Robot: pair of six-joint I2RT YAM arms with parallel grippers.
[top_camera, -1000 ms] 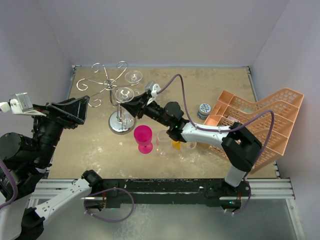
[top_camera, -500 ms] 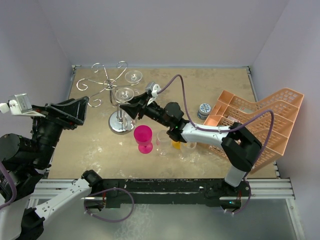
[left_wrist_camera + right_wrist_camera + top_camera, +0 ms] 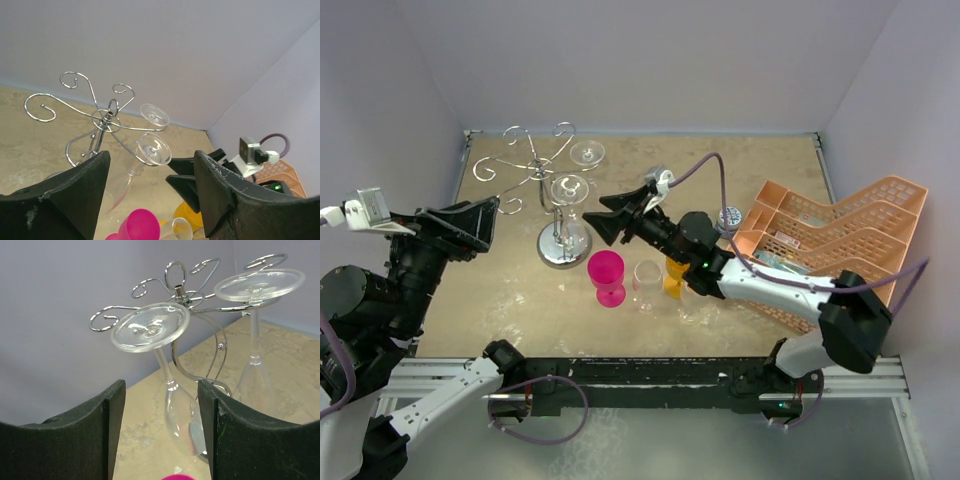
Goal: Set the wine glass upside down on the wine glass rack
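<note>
The wine glass hung bowl-down on the wine glass rack, its foot caught in one of the curled chrome arms and its stem slanting toward the rack's post. A second glass hung the same way from an arm at about 1 o'clock of the first.

The right end effector sat just beside the hung glass, at about 4 o'clock of it in the top view. Its jaws were partly open, gripped nothing and were not touching the glass. The left end effector was at 9 o'clock of the rack, also partly open and empty.

By my reading the placing was done: the glass carried its own weight on the rack. All that seemed left was to draw the right arm away without brushing the stem.

The rack stood at about 10 o'clock of the tabletop, a mottled sandy surface. A pink cup, a clear cup and an orange cup were grouped at 5 o'clock of the rack. A peach crate lay at 3 o'clock, with a small tin at its left corner. Plain lilac walls closed in three sides.
</note>
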